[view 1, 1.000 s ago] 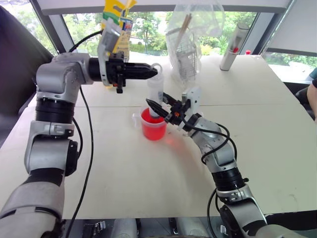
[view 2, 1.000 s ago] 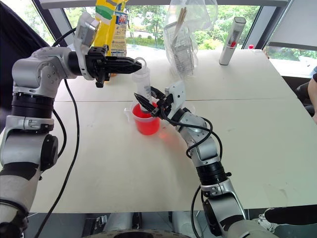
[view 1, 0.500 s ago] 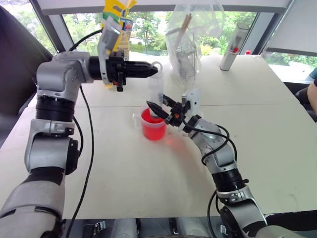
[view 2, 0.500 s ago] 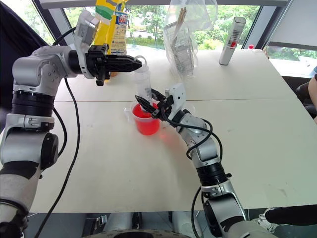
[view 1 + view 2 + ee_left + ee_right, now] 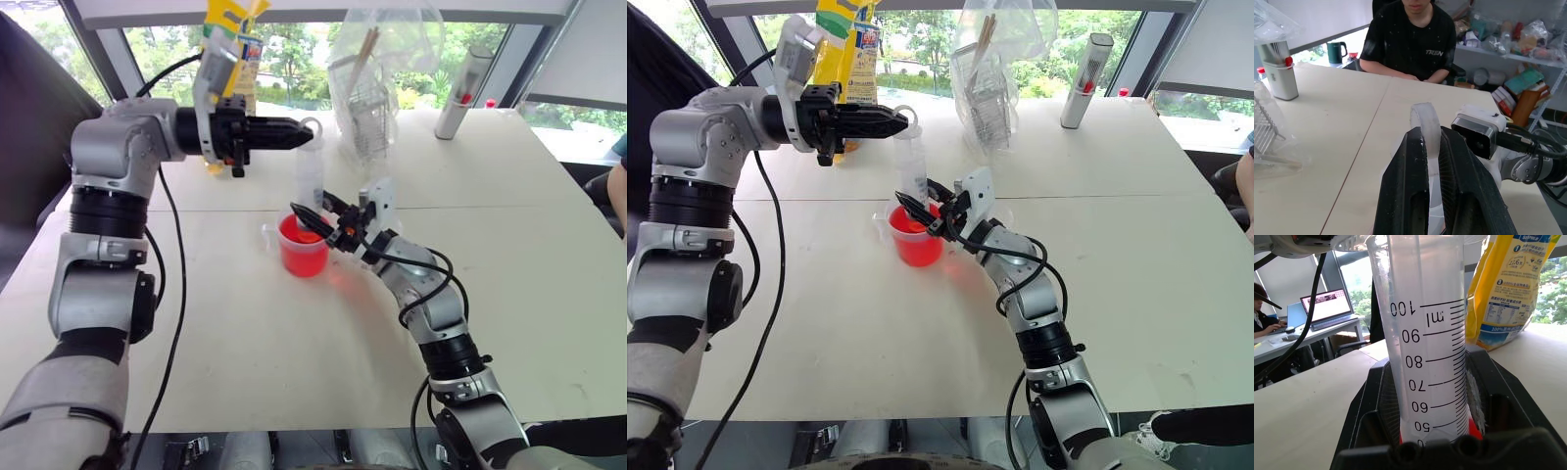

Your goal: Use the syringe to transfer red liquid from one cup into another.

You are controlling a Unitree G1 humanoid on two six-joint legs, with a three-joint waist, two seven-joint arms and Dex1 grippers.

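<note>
The syringe [image 5: 912,168] is being steadied upright over the red cup [image 5: 916,238] by the right tool [image 5: 927,208] clasping its barrel — the left tool [image 5: 896,122], pinched on the plunger ring, is drawing.

Syringe [image 5: 1425,333] clear glossy plastic (printed black marks); table [image 5: 294,333] smooth matt; cup [image 5: 303,250] translucent plastic.

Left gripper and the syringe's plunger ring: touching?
Touching. In the left wrist view the left gripper has both fingers closed on the syringe plunger ring.

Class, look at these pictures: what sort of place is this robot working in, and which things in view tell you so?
Probably an office or lab workroom: a wide pale table by big windows, a laptop on a desk behind, and cluttered storage shelves.
</note>
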